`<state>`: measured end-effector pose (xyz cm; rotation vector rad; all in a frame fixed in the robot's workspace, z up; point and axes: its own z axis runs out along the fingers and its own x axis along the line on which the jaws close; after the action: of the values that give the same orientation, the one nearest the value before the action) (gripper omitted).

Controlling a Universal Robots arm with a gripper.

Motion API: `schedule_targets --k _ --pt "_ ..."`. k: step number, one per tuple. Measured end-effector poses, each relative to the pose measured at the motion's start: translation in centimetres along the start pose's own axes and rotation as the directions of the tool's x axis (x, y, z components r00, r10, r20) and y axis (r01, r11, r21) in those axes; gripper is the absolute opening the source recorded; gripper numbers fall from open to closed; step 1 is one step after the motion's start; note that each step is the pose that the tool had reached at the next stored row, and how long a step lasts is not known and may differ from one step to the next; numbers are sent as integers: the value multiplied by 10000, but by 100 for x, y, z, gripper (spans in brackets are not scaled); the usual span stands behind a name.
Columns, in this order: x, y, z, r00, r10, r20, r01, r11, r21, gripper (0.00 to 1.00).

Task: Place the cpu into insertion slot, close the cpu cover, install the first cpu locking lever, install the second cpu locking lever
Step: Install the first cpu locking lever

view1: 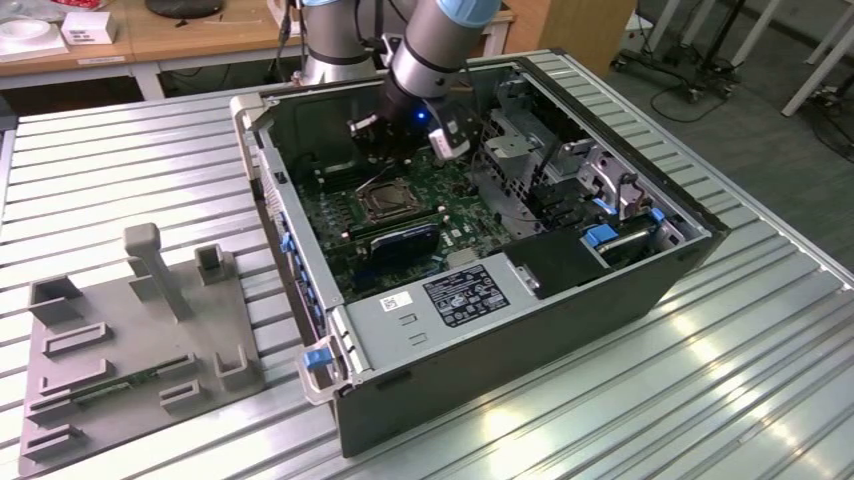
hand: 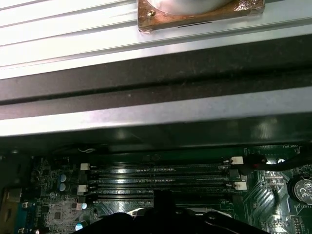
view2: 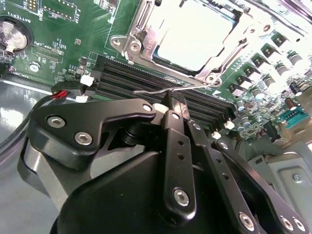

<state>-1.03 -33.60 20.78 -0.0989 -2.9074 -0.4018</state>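
The cpu (view2: 195,36) lay in the insertion slot (view1: 387,203) under the shut cpu cover (view2: 138,29); the pincer (view2: 174,103) was clenched, its tips touching a thin wire lever (view2: 148,91) beside the memory slots (view2: 122,78); the open computer case (view1: 534,320) stood on the counter (view1: 747,400).

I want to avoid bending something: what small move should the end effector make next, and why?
Probably a short push of the locking lever toward the cpu cover: that cover lies closed over the cpu, while this thin lever stands free over the memory slots, at the shut end effector's tip.
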Motion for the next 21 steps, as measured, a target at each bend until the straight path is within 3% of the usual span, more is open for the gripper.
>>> schedule_targets --k 21 --pt "-76 -20 80 10000 -5 -3 5 10000 -29 11"
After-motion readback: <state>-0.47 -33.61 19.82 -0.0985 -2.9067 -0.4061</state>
